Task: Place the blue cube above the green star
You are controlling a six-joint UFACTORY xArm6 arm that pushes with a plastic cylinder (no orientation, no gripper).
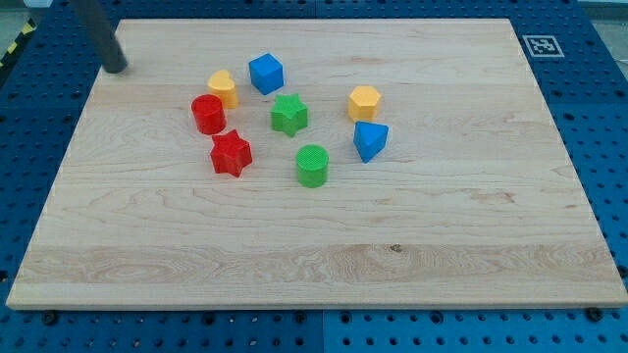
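The blue cube (266, 74) sits on the wooden board toward the view's top, just up and left of the green star (288, 114). A small gap separates them. My tip (117, 68) is at the board's top left, far to the left of the blue cube and touching no block.
A yellow block (223, 88) lies left of the blue cube. A red cylinder (208, 114) and a red star (231, 153) lie below it. A green cylinder (312, 165) sits below the green star. A yellow hexagonal block (364, 102) and a blue block (370, 140) lie right.
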